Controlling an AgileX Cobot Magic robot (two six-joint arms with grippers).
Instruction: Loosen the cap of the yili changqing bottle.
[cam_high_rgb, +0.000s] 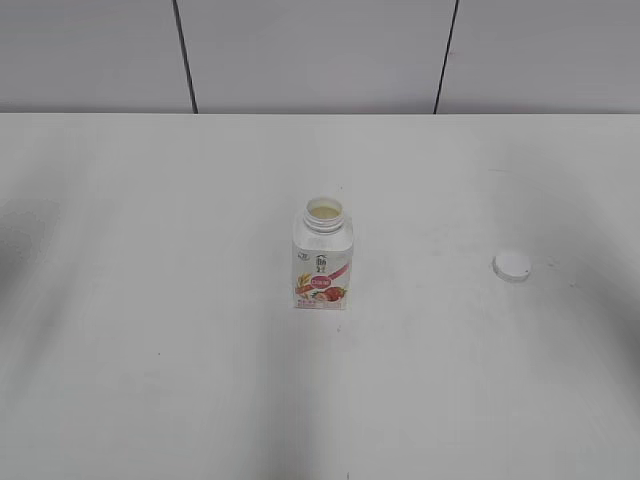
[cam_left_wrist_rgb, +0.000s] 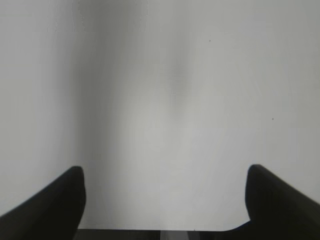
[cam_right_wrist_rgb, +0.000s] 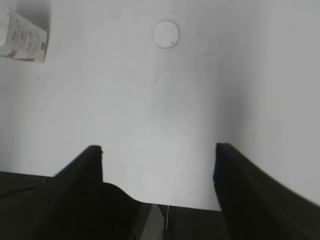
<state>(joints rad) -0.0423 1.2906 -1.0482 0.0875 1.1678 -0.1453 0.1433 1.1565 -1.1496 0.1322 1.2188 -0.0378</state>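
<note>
1. We find the small squarish white plastic bottle with the pink-red fruit label standing upright near the middle of the white surface. Its wide neck is uncovered and pale liquid shows inside.

2. The small round white plastic cap lies flat on the surface, well apart from the bottle, on the right side of the exterior view. The right wrist view shows the same cap ahead of that arm, with a corner of the bottle at the upper left edge.

3. The left tool is spread wide and holds nothing; only bare surface lies between its dark fingers. The right tool is likewise spread wide and empty. Neither arm shows in the exterior view.

4. In our judgement the loosening is accomplished, and indeed exceeded, since the cap is fully off.

5. What remains, as we judge it, is to keep both arms clear. Doing this well means:
   - leaving both tools empty and away from the bottle;
   - avoiding any sweep across the middle of the surface, because an uncapped, filled bottle would spill if knocked;
   - leaving the cap where it lies.
</note>
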